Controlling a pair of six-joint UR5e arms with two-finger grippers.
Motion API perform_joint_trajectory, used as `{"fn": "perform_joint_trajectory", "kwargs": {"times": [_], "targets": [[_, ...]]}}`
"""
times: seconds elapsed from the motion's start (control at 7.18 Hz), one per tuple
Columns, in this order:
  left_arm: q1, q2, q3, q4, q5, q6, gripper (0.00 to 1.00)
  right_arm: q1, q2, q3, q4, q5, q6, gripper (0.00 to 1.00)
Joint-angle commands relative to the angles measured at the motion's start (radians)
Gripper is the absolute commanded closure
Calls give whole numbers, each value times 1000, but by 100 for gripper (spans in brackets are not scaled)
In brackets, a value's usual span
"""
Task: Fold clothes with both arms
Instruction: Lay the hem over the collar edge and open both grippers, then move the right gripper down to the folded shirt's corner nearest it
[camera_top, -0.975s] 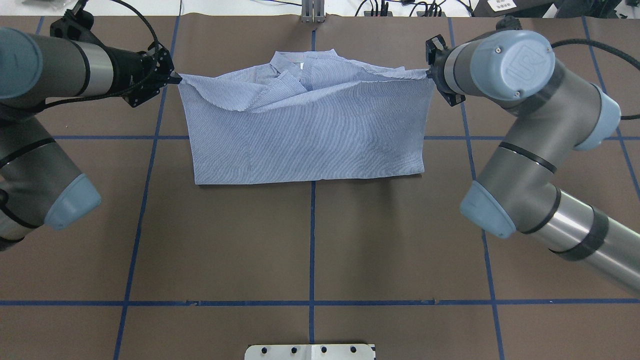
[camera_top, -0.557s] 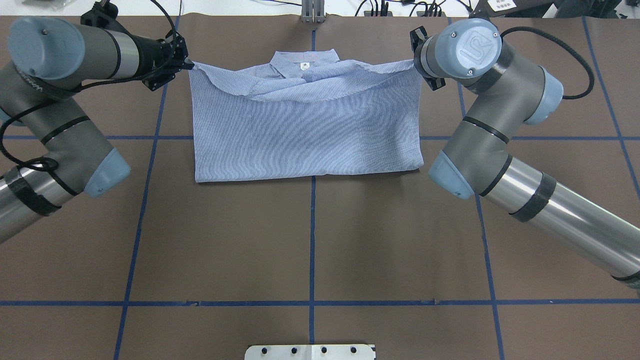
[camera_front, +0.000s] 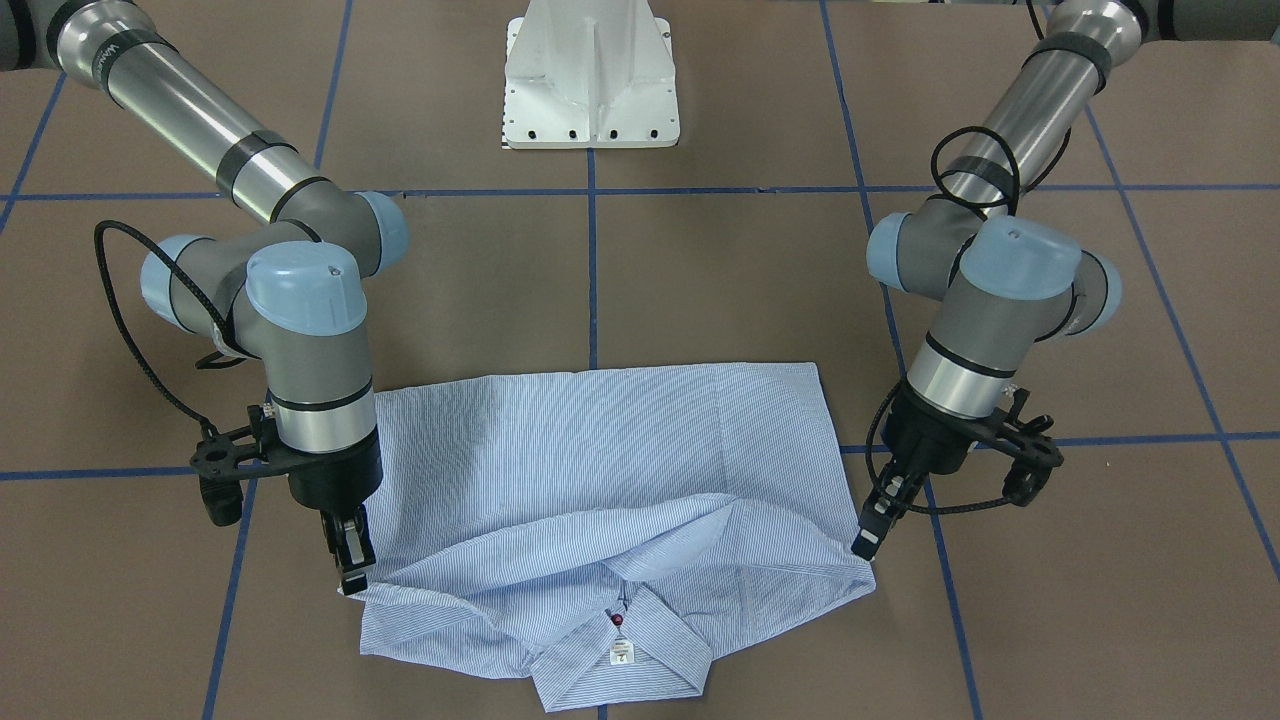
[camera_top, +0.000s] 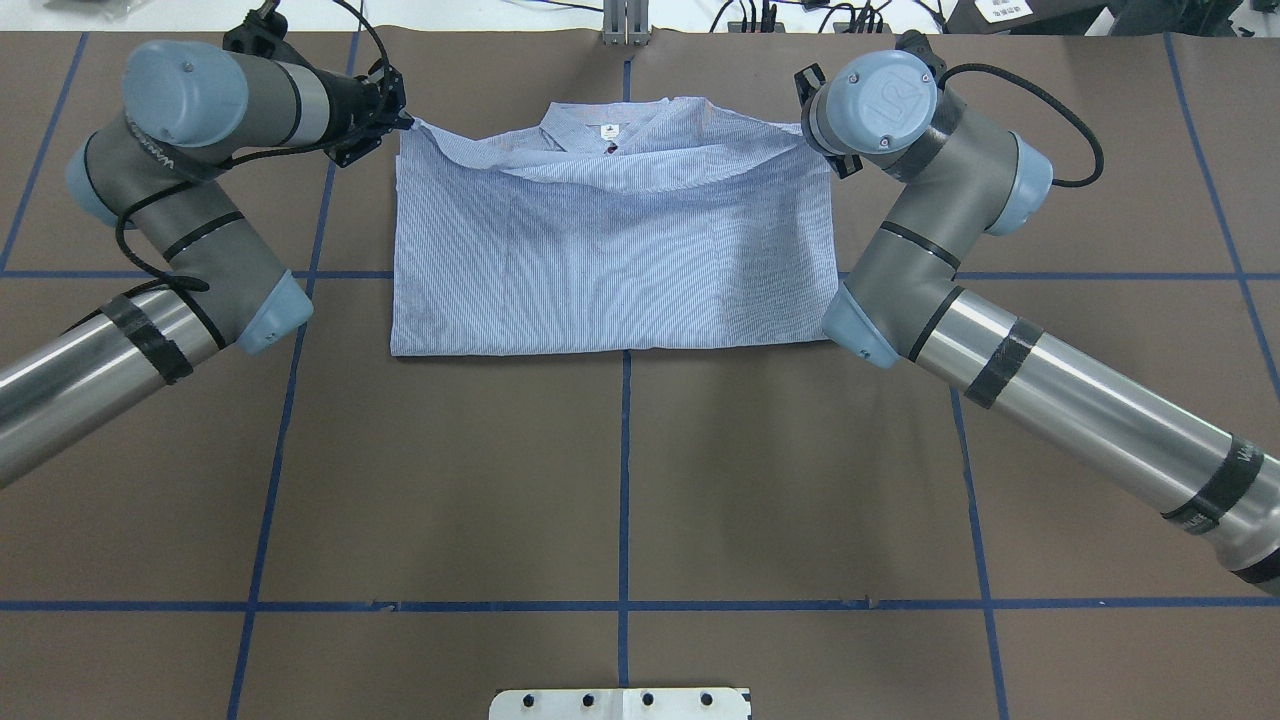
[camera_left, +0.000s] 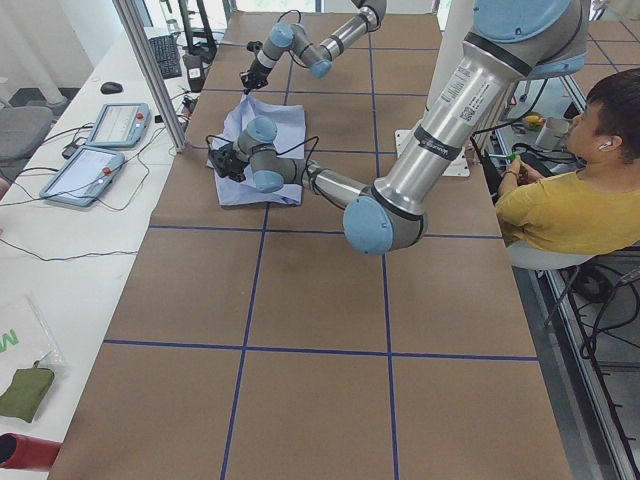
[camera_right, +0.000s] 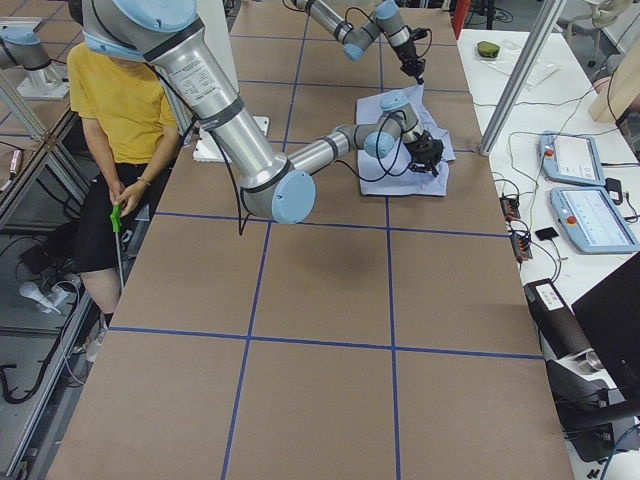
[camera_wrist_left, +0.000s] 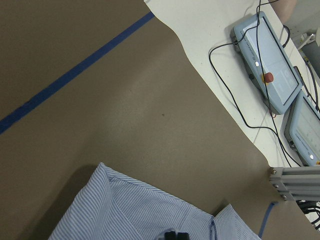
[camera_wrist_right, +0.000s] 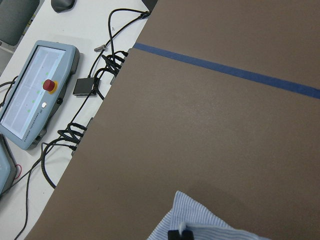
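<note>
The light blue striped shirt (camera_top: 610, 250) lies folded across the far middle of the table, collar and white neck label (camera_front: 622, 654) at the far edge. My left gripper (camera_top: 406, 122) is shut on the folded layer's corner, low over the table; it also shows in the front view (camera_front: 866, 543). My right gripper (camera_front: 352, 578) is shut on the opposite corner; in the overhead view its wrist hides it. The left wrist view shows striped cloth (camera_wrist_left: 140, 210) at the fingertips, and so does the right wrist view (camera_wrist_right: 200, 225).
The white pedestal base (camera_front: 590, 90) stands at the near table edge. Blue tape lines (camera_top: 625, 480) grid the brown tabletop. A metal post (camera_top: 625, 25) stands at the far edge. Teach pendants (camera_wrist_left: 270, 60) lie beyond it. A seated operator (camera_left: 570, 190) is beside the table.
Both grippers have moved toward the far edge and slightly inward, carrying the folded edge over the collar end. The upper layer now lies flatter.
</note>
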Motion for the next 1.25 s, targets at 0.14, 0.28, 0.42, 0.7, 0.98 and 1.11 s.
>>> {"fn": "perform_joint_trajectory", "kwargs": {"times": [0.14, 0.28, 0.42, 0.7, 0.98, 1.11], "targets": [[-3, -52, 157, -49, 78, 137, 54, 6, 30, -88, 76, 1, -22, 100], [-3, -52, 159, -49, 81, 142, 35, 12, 30, -88, 78, 4, -22, 91], [-4, -52, 159, -49, 81, 160, 27, 18, 32, -88, 78, 6, -23, 1], [-26, -52, 140, -53, 75, 159, 27, 71, 49, -28, 76, 83, -11, 0], [-36, -24, 67, -50, 70, 160, 27, 147, -24, 85, 81, 305, -5, 0], [-38, -7, 32, -46, 69, 160, 27, 98, -101, 172, 81, 284, 4, 0]]}}
